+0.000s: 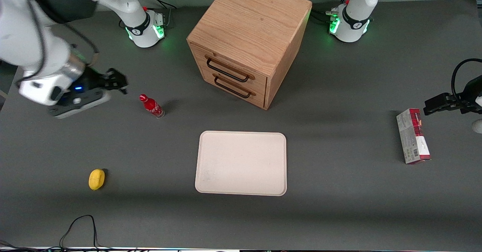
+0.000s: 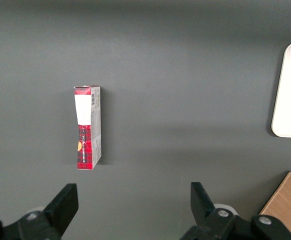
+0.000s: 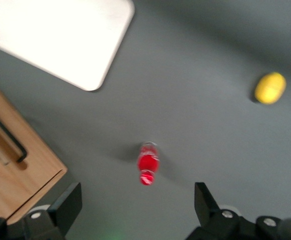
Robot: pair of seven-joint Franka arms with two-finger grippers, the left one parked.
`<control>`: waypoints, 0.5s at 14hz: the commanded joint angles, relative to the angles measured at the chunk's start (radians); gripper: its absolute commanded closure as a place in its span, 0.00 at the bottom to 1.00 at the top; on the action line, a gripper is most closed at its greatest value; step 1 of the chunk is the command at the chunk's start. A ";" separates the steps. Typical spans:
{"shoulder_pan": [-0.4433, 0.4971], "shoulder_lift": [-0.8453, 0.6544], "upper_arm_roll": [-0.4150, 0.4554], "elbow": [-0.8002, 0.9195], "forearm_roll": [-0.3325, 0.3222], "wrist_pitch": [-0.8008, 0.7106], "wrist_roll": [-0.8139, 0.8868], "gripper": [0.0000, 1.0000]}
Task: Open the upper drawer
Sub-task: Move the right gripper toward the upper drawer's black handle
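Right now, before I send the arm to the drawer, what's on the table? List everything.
cabinet: one, light oak cube, far from the front camera, mid table
upper drawer: one, oak with black wire handle, shut
lower drawer: one, same look, under the upper drawer, shut
tray: one, cream, nearer the front camera than the cabinet
bottle: one, red, upright, between the gripper and the cabinet
lemon: one, yellow, toward the working arm's end, nearer the front camera than the bottle
box: one, red and grey, lying flat toward the parked arm's end
gripper: one, black, open, above the table beside the bottle, apart from the cabinet
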 commanded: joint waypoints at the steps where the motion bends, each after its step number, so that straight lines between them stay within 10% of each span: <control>1: 0.132 0.051 -0.012 0.050 0.009 0.001 0.010 0.00; 7: 0.310 0.116 -0.012 0.099 0.010 0.029 0.010 0.00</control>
